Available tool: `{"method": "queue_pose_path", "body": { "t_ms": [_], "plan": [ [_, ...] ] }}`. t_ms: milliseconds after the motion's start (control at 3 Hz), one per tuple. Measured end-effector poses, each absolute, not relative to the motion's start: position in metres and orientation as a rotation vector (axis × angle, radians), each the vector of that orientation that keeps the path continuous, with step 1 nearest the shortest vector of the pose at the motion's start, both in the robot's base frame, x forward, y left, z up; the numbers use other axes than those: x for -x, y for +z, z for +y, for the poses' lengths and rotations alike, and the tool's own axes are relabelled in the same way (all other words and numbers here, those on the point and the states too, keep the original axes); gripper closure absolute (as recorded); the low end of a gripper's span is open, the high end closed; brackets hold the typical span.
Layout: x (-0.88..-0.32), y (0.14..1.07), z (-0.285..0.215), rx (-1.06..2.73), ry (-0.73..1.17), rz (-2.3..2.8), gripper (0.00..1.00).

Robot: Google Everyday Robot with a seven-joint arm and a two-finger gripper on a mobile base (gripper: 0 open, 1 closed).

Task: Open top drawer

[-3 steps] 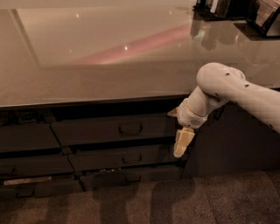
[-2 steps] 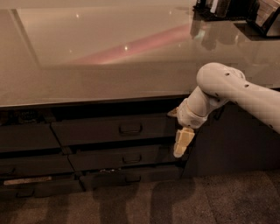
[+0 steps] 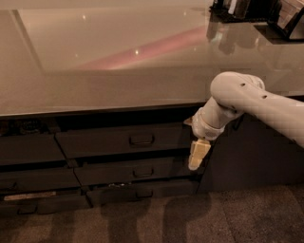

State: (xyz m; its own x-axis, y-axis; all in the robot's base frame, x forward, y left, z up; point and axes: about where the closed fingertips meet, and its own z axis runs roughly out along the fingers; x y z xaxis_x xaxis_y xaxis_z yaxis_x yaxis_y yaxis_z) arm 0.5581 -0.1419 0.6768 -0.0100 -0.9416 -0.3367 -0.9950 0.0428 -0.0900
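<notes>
The top drawer (image 3: pixel 109 141) is the widest dark grey front just under the counter, left of centre in the camera view. It sits flush with its neighbours, and its small loop handle (image 3: pixel 141 140) is at its middle. My gripper (image 3: pixel 194 165) hangs pointing down from the white arm (image 3: pixel 237 97) at the drawer's right end. It is to the right of the handle and a little below it, not touching it.
A glossy counter top (image 3: pixel 118 57) runs above the drawers, with dark objects (image 3: pixel 256 12) at its far right corner. Two slimmer drawers (image 3: pixel 133 172) lie below the top one, with more fronts on the left (image 3: pixel 28 149). A dark cabinet door (image 3: pixel 256 152) is behind my arm.
</notes>
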Motion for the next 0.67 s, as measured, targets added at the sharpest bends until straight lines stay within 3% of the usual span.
{"method": "queue_pose_path", "body": {
  "t_ms": [667],
  "plan": [
    [-0.563,0.6755,-0.1441,1.975,0.137,2.036,0.0]
  ]
}}
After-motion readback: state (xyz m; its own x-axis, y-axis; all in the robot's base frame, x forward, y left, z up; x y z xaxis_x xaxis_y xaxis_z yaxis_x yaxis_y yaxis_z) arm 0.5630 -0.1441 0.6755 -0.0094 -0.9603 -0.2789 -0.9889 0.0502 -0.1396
